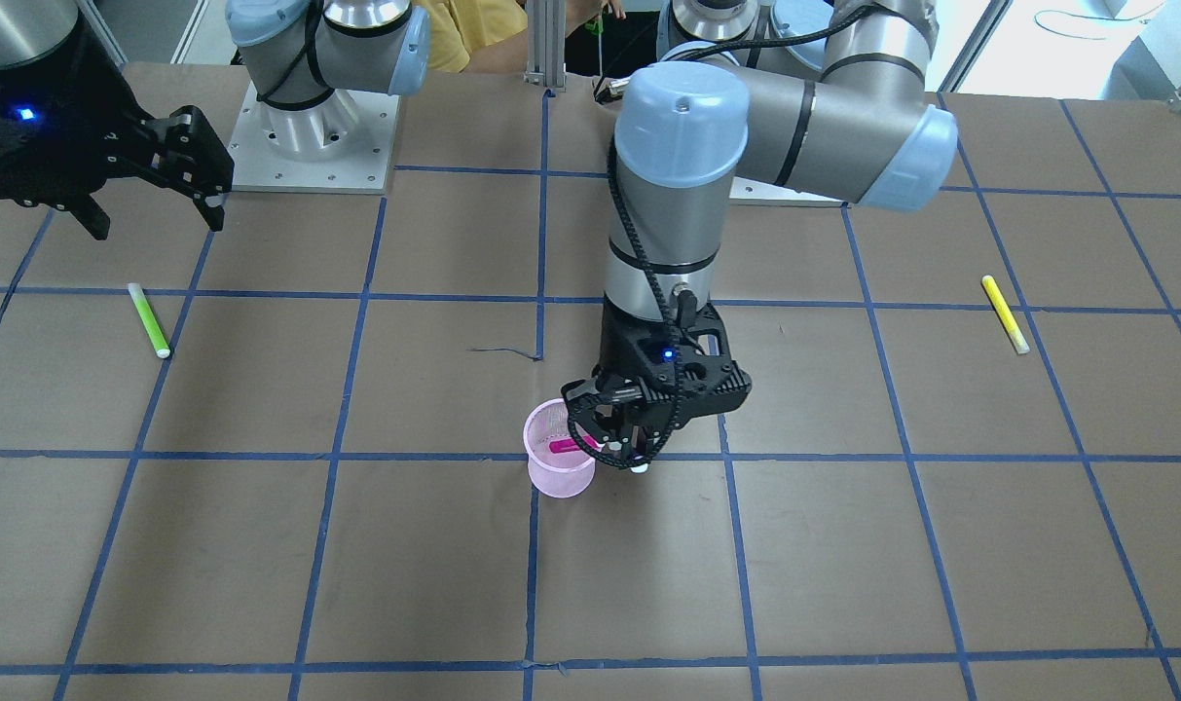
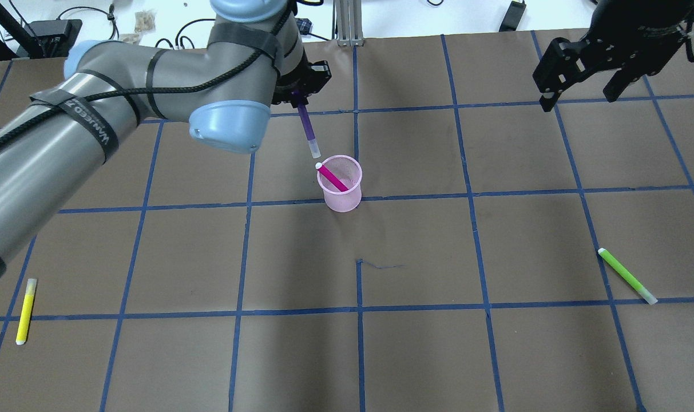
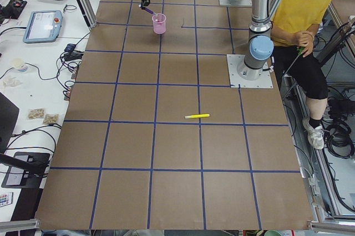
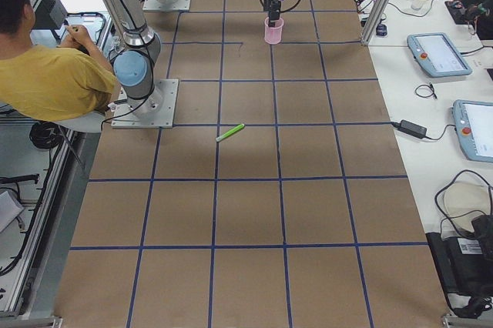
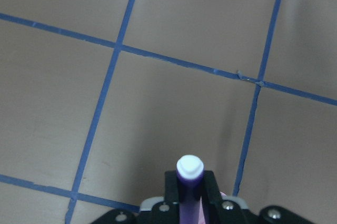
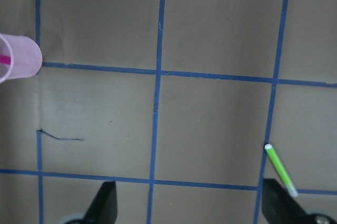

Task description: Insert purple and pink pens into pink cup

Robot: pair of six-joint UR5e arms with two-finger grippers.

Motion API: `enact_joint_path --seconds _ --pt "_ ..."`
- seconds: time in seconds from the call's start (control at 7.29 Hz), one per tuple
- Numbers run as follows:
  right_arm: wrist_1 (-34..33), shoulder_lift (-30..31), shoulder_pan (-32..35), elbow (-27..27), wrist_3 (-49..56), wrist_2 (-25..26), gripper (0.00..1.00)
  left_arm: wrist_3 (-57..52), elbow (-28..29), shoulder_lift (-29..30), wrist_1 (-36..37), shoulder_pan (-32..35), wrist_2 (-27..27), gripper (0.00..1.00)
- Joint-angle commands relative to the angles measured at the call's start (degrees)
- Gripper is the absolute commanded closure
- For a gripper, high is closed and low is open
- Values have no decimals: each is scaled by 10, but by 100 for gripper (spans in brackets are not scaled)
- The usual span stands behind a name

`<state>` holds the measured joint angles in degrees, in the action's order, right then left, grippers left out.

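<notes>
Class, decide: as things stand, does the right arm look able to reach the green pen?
Probably yes. The right pincer hangs open and empty, and the green pen lies alone on that arm's side, with nothing between them.

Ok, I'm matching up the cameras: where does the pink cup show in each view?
Front-facing: pink cup at centre, under the arm.
Overhead: cup at upper centre.
Exterior left: cup near the top, left of centre.
Exterior right: cup near the top, right of centre.
Left wrist: not clearly in it.
Right wrist: cup cut by the left edge.
Shared landmark: dark scribble on the paper nearby.
</notes>
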<state>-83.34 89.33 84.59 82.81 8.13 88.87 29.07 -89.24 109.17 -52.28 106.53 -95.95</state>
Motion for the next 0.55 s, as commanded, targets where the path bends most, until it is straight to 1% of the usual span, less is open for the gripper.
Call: enact_joint_path --seconds 0.0,0.14,0.41 --pt "-11 -6 31 2 -66 -11 0 45 -34 6 46 26 -15 100" --pt "-14 -6 31 3 -63 -11 0 67 -47 9 72 30 -17 100" --pt "-14 -5 32 8 -60 -11 0 80 -70 9 88 42 -20 100"
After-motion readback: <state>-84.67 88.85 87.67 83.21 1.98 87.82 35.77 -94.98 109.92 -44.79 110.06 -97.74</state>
